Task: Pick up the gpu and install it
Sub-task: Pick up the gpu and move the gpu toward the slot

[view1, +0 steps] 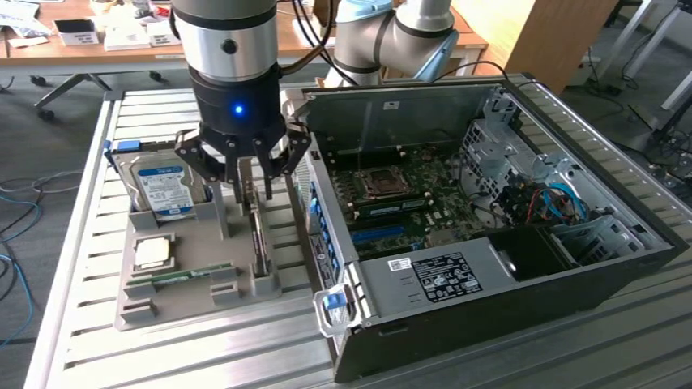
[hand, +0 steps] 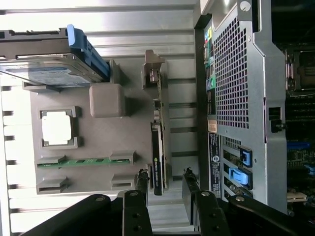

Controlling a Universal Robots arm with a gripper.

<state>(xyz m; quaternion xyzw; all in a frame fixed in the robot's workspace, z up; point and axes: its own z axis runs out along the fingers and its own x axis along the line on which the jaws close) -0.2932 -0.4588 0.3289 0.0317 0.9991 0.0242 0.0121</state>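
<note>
**Claw spread over the gpu's edge, card not yet gripped**

The claw [view1: 251, 190] hangs pointing straight down, left of centre in the exterior view. Its fingers [hand: 142, 178] are spread, one on each side of the gpu [view1: 259, 243], with a gap showing on both sides in the wrist view. So it straddles the card and does not pinch it.

The gpu stands on edge in a slot of the grey holder tray [view1: 184, 301], probably so that its thin top edge is there for a grasp from above. A memory stick [view1: 190, 274], a processor chip [view1: 151, 253] and a hard drive [view1: 162, 186] sit in other seats of the tray.

On the exterior view's right, the open computer case [view1: 433, 105] lies on its side on the slatted desk [view1: 216, 356], leaving its motherboard [view1: 411, 203] reachable from above.
</note>
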